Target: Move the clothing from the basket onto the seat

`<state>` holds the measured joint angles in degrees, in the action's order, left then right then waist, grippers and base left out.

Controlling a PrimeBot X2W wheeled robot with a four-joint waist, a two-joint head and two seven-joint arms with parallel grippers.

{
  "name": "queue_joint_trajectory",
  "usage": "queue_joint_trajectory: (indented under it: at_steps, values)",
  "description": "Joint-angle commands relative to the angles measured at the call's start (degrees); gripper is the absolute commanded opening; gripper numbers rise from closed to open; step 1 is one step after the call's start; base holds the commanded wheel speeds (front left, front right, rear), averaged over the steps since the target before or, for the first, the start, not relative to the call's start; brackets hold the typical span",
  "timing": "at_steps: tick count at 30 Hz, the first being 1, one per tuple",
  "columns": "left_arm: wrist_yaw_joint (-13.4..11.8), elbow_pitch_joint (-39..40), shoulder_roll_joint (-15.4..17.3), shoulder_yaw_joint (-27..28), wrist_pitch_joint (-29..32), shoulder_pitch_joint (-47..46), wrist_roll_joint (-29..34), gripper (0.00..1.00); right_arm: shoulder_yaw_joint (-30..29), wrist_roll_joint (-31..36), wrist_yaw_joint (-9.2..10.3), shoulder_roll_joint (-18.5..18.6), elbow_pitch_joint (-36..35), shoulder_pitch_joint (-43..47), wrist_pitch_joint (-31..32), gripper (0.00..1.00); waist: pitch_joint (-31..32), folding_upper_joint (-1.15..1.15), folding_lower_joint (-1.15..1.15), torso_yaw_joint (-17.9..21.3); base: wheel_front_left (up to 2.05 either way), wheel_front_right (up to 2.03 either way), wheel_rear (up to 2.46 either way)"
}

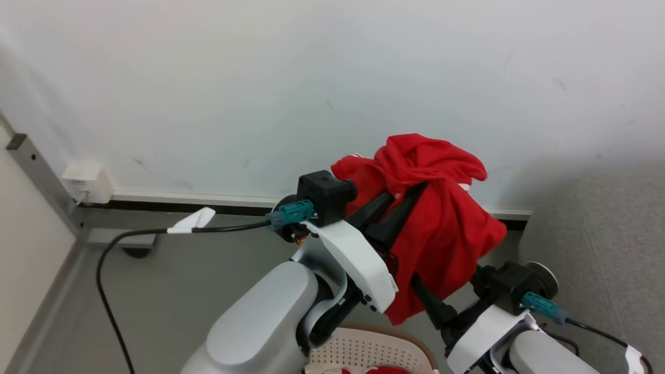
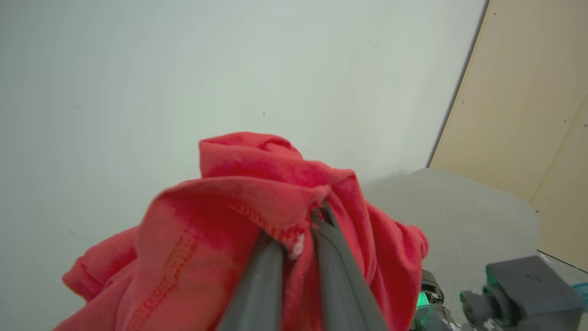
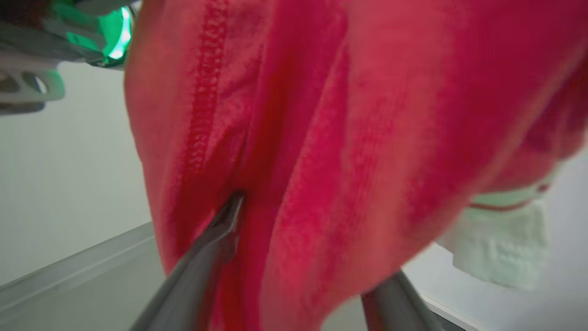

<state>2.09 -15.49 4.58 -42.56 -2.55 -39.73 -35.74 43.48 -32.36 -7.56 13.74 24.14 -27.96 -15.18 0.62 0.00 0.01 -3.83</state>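
So, the pale wall (image 1: 332,78) takes up most of the head view, with the grey sofa (image 1: 602,244) tucked against the right edge and grey floor (image 1: 171,291) across the lower left. Both arms are up in front of that wall. The left forearm (image 1: 260,327) rises from bottom centre toward the upper right, and the right forearm (image 1: 540,353) comes in from the bottom right corner, angled up and left.

The red garment (image 1: 441,218) hangs in the air at centre frame, draped like a hood over both sets of fingers, just left of the sofa in the picture. In the left wrist view the left gripper (image 2: 298,230) is pinched tight on a stitched hem, its dark fingers almost meeting near the tips and cloth bunched all around them. In the right wrist view the right gripper (image 3: 298,207) has its fingers well apart with a fat fold hanging between them. One tip is buried, but it's not actually clamping. A white cloth part (image 3: 500,243) dangles at the right there.

The cream laundry basket (image 1: 358,350) peeks in at the bottom edge of the head view, under the arms, with more red cloth (image 1: 385,370) inside. A black cable (image 1: 104,270) loops down the left side.
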Motion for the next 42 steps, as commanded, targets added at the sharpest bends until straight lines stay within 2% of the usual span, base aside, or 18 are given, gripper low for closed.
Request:
queue_joint_trajectory:
  at_steps: [1,6,7,8,9,10,14,30,31,32,33,42]
  values:
    - [0.22,0.31,0.04,0.05,-0.03,0.09,-0.14,0.0,0.23,-0.53,0.14,-0.25,0.13,-0.76,0.04,1.0,0.16,0.0,-0.01,-0.77,0.0,0.0,0.0]
    - [0.45,0.25,-0.47,-1.21,0.33,0.13,-0.81,0.0,3.46,-2.46,0.14,-0.72,2.42,-3.42,0.05,1.0,0.5,0.0,-0.01,-2.73,0.0,0.0,0.0]
    - [0.37,0.19,-0.52,-1.29,0.43,0.19,-0.94,0.0,3.78,-2.81,0.14,-0.88,2.8,-3.76,0.04,0.96,0.57,0.0,-0.01,-3.04,0.0,0.0,0.0]
    - [0.21,0.07,-0.56,-1.36,0.47,0.24,-0.84,0.0,4.09,-3.17,0.14,-0.98,3.06,-3.96,0.05,0.48,0.64,0.0,-0.01,-3.31,0.0,0.0,0.0]
    - [0.05,-0.05,-0.58,-1.37,0.49,0.32,-0.94,0.0,4.33,-3.49,0.14,-1.05,3.23,-4.17,0.05,0.19,0.68,0.0,-0.01,-3.52,0.0,0.0,0.0]
    - [-0.05,-0.23,-0.51,-1.35,0.49,0.41,-1.02,0.0,4.57,-3.78,0.14,-1.08,3.28,-4.36,0.05,0.0,0.73,0.0,-0.01,-3.67,0.0,0.0,0.0]
    - [-0.35,-0.84,0.05,-0.99,0.1,0.68,-1.2,0.0,4.55,-4.15,0.14,-0.57,2.53,-4.53,0.04,0.0,0.76,0.0,-0.01,-3.83,0.0,0.0,0.0]
    - [-1.37,-2.15,2.61,-0.01,-1.16,2.84,-2.21,0.0,-4.4,-0.17,0.14,1.19,-3.91,0.64,0.05,0.0,0.27,0.0,-0.01,-0.62,0.0,0.0,0.0]
    - [-1.52,-2.2,2.66,-0.07,-1.22,3.15,-2.23,0.36,-4.98,-0.04,0.14,1.32,-4.46,0.91,0.05,0.0,0.29,0.0,-0.01,-0.34,0.0,0.0,0.0]
    - [-1.55,-2.21,2.67,-0.11,-1.3,3.44,-2.31,0.96,-5.55,0.09,0.14,1.46,-4.97,1.25,0.05,0.0,0.3,0.0,-0.01,-0.06,0.0,0.0,0.0]
    - [-1.6,-2.19,2.69,-0.12,-1.51,3.77,-2.46,1.0,-6.12,0.27,0.14,1.62,-5.31,1.57,0.05,0.0,0.33,0.0,-0.01,0.25,0.0,0.0,0.0]
    - [-0.89,-0.66,4.27,-1.83,-2.52,6.99,-1.93,1.0,-13.05,2.87,0.14,4.22,-7.75,3.89,0.03,0.0,0.5,0.0,-0.01,4.9,0.0,0.0,0.0]
